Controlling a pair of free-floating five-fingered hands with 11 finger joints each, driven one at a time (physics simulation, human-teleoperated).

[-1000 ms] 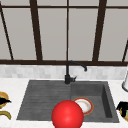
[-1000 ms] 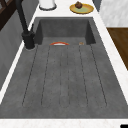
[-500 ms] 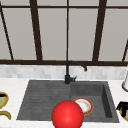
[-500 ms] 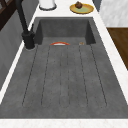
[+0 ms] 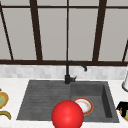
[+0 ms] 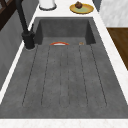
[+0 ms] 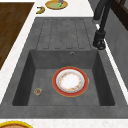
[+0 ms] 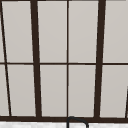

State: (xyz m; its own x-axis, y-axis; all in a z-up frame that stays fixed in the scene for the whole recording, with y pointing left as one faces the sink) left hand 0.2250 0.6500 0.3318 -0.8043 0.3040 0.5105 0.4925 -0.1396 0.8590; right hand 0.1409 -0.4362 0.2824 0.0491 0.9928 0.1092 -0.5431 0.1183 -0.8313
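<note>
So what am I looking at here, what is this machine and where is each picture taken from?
It is a simulated kitchen; the robot is just a pair of floating black hands. One camera faces the sink from the front, two look along it from its left and right, and one looks at the window above.

A red-rimmed plate lies in the basin, with a small round thing near it. A black faucet stands behind. A red ball shows in the front view.

On the counter, one yellow plate holds a dark lump. Another yellow plate sits at the other end, beside a banana.
</note>
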